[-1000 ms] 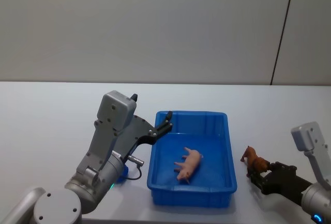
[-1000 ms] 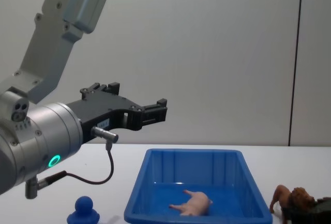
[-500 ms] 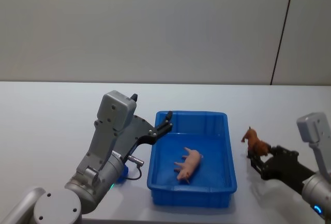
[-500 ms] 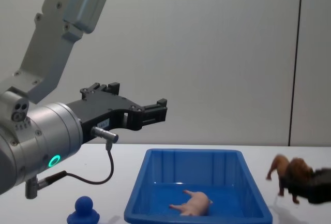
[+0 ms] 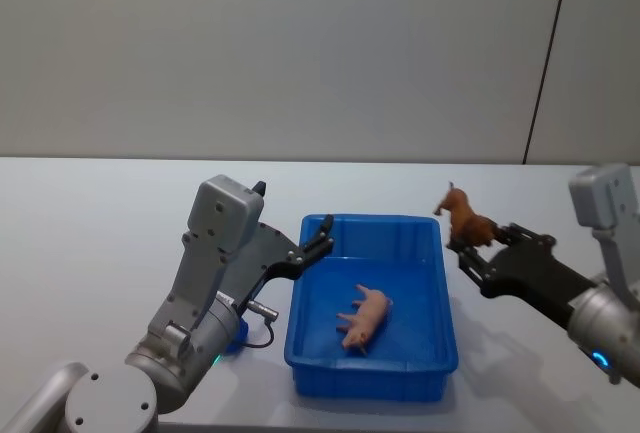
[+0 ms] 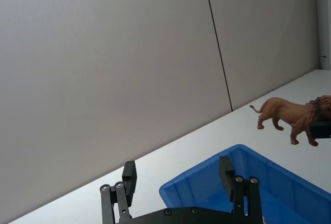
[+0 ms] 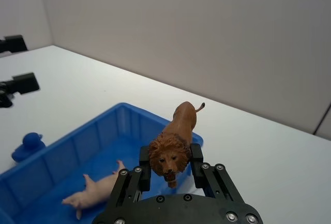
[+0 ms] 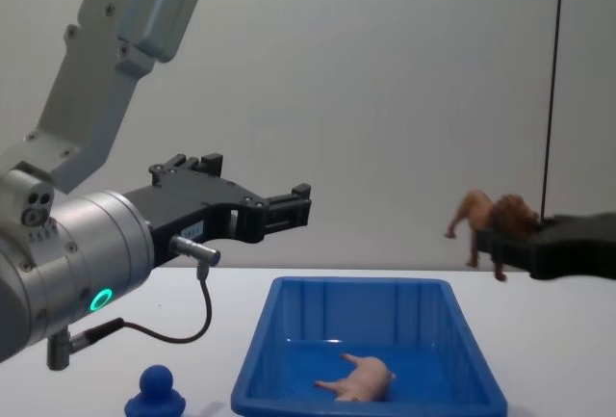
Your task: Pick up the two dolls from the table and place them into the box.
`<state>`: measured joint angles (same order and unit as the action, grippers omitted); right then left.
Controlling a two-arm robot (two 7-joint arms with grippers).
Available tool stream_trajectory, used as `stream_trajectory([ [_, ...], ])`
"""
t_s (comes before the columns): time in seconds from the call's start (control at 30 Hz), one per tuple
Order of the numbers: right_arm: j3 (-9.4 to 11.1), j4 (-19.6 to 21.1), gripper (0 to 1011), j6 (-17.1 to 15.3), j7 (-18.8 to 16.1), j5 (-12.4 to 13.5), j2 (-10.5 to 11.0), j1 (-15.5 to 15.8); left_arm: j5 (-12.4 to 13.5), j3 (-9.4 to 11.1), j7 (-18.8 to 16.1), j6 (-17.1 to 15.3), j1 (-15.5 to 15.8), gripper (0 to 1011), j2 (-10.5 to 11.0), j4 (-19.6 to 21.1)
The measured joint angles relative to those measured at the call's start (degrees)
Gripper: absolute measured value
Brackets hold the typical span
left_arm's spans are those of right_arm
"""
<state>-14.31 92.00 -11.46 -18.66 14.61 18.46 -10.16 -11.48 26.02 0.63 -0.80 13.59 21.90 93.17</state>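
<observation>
The brown lion hangs in the air above the right rim of the blue box, with my right gripper shut on its front half; its tail points away from me. From the side, the lion in the right gripper is well above the box. The pale pink pig lies on its side on the box floor. My left gripper hovers open over the box's left rim, holding nothing. In the right wrist view the lion faces the camera between the fingers.
A small blue round-topped object sits on the white table left of the box, under my left arm. The table stretches bare to the left and behind the box, up to a grey wall.
My right gripper has lifted the lion off the table to the right of the box, carrying it up and left to the box's right rim. The left arm has not moved.
</observation>
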Motion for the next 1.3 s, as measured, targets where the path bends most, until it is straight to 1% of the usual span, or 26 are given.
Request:
stream_trajectory([
  [0.1, -0.29, 0.03, 435, -0.27, -0.86, -0.30, -0.41, -0.67, 0.00, 0.00, 0.00, 0.00, 0.00, 1002, 0.00, 0.00],
  [0.27, -1.18, -0.74, 436, -1.78, -2.68, -1.36, -1.55, -2.22, 0.00, 0.00, 0.00, 0.00, 0.00, 1002, 0.00, 0.00],
  [0.4, -1.96, -2.27, 434, -2.93, -3.57, -2.34, -2.61, -3.45, 0.00, 0.00, 0.00, 0.00, 0.00, 1002, 0.00, 0.00],
  [0.43, -2.22, -2.86, 459, -3.32, -3.84, -2.77, -2.96, -3.87, 0.00, 0.00, 0.00, 0.00, 0.00, 1002, 0.00, 0.00],
  [0.47, -2.37, -3.19, 459, -3.51, -3.97, -3.01, -3.14, -4.08, 0.00, 0.00, 0.00, 0.00, 0.00, 1002, 0.00, 0.00],
  [0.53, -2.82, -4.29, 538, -4.00, -4.33, -3.69, -3.72, -4.71, 0.00, 0.00, 0.00, 0.00, 0.00, 1002, 0.00, 0.00],
  [0.6, -3.06, -4.85, 576, -4.22, -4.49, -4.03, -4.02, -5.05, 0.00, 0.00, 0.00, 0.00, 0.00, 1002, 0.00, 0.00],
  [0.67, -3.37, -5.63, 659, -4.48, -4.68, -4.45, -4.43, -5.53, 0.00, 0.00, 0.00, 0.00, 0.00, 1002, 0.00, 0.00],
  [0.7, -3.42, -5.79, 682, -4.52, -4.72, -4.53, -4.53, -5.65, 0.00, 0.00, 0.00, 0.00, 0.00, 1002, 0.00, 0.00],
  [0.73, -3.51, -6.17, 740, -4.58, -4.77, -4.62, -4.67, -5.84, 0.00, 0.00, 0.00, 0.00, 0.00, 1002, 0.00, 0.00],
  [0.8, -3.58, -6.55, 770, -4.61, -4.77, -4.65, -4.83, -6.06, 0.00, 0.00, 0.00, 0.00, 0.00, 1002, 0.00, 0.00],
  [0.87, -3.58, -6.88, 850, -4.59, -4.75, -4.60, -4.90, -6.22, 0.00, 0.00, 0.00, 0.00, 0.00, 1002, 0.00, 0.00],
  [0.93, -3.52, -7.02, 885, -4.49, -4.62, -4.39, -4.90, -6.25, 0.00, 0.00, 0.00, 0.00, 0.00, 1002, 0.00, 0.00],
  [0.97, -3.47, -7.07, 934, -4.42, -4.55, -4.25, -4.89, -6.25, 0.00, 0.00, 0.00, 0.00, 0.00, 1002, 0.00, 0.00],
  [1.03, -3.17, -7.14, 963, -4.09, -4.29, -3.80, -4.68, -6.25, 0.00, 0.00, 0.00, 0.00, 0.00, 1002, 0.00, 0.00],
  [1.07, -3.05, -7.15, 1001, -3.91, -4.17, -3.58, -4.58, -6.23, 0.00, 0.00, 0.00, 0.00, 0.00, 1002, 0.00, 0.00],
  [1.3, -1.54, -7.03, 1001, -2.34, -3.67, -1.62, -2.93, -5.30, 0.00, 0.00, 0.00, 0.00, 0.00, 1002, 0.00, 0.00],
])
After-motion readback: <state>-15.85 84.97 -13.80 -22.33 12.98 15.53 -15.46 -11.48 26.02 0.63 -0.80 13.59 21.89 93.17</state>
